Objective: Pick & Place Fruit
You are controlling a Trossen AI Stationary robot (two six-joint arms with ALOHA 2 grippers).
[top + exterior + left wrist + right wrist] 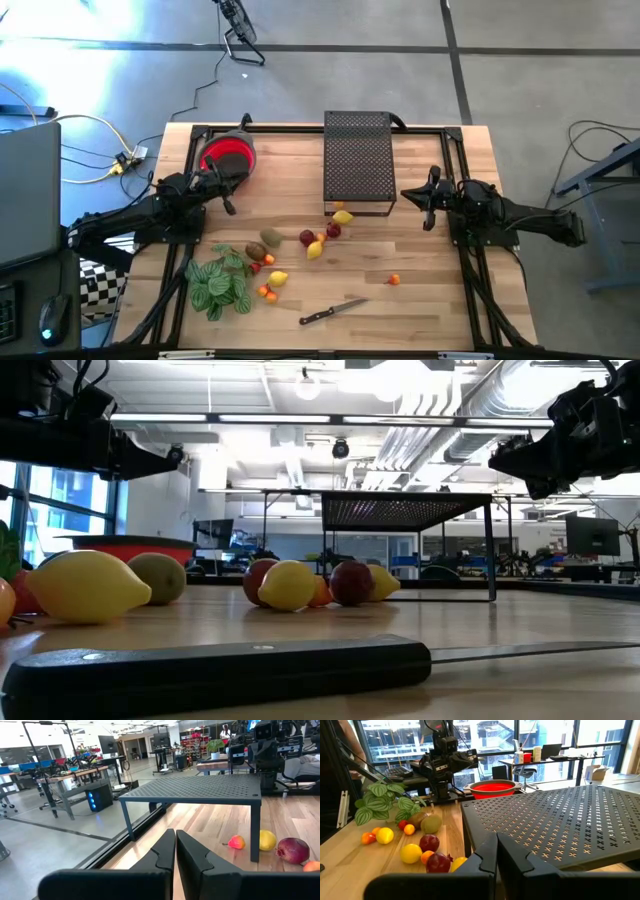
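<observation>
— Between our two pincers stands the perforated black rack, with bare wood on either flank of it. How much room do we have?

— Plenty toward the near edge of the table: only the knife, the leafy plant and some small fruit lie there. The left gripper hangs just beside the red bowl, its fingers pressed together on nothing. The right gripper hovers off the rack's other end, jaws likewise closed and empty.

— And the fruit?

— We see it strewn nearer the table's front than both pincers: a lemon at the rack's foot, a dark red apple and another lemon just past it, a kiwi and small orange pieces beside the leafy plant — these last closer to the left pincer than the right.

— What can't we make out?

— From table height the knife handle blocks the foreground, and the lemon there hides what sits behind it. Both arms reach inward, wrists level, well above the wood.
</observation>
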